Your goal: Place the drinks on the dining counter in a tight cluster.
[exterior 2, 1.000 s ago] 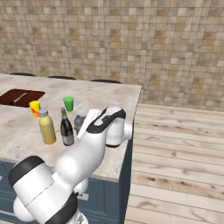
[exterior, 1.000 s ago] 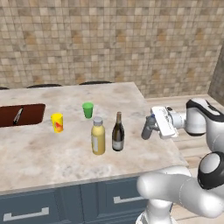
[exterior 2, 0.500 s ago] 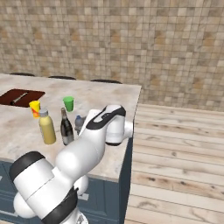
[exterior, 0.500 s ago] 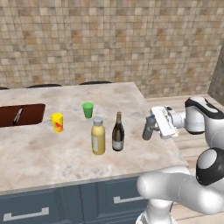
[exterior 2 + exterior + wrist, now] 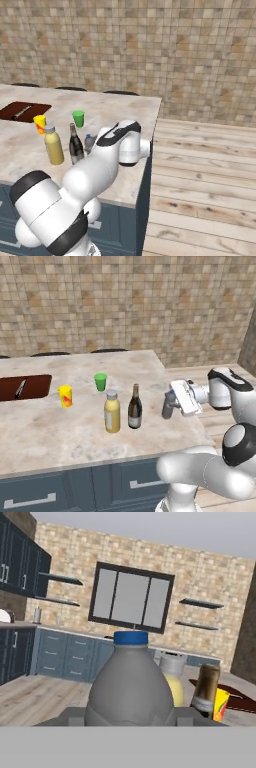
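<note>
Bottles made up much of the business on that bench point(image 5: 60, 431): the yellow bottle point(image 5: 112, 411) and the wine bottle point(image 5: 134, 407) stood upright just beside each other near the front edge, already a pair, while the grey bottle point(image 5: 168, 404) sat apart from them toward the right end. The end effector point(image 5: 175, 402) was at that grey bottle, reaching in sideways from the right with the white hand level, and the bottle looked to be between its fingers; in the hand view the grey body and blue cap sat dead centre and very close, with the yellow and wine bottles lined up just behind it. Whether the fingers had truly closed on it I could not tell, since the tips were hidden behind the bottle, and I could not tell either whether its base was touching the marble or just clear of it. The sideways approach made sense to me: coming from the far side put the pair straight ahead, so the bottle could be carried or slid directly toward them. From the right base view the grey bottle point(image 5: 90, 142) appeared near the wine bottle point(image 5: 75, 145), partly hidden by the arm. The yellow cup point(image 5: 65, 396) and green cup point(image 5: 100, 381) stood further back, out of the path, and the cutting board lay well off to the left.
</note>
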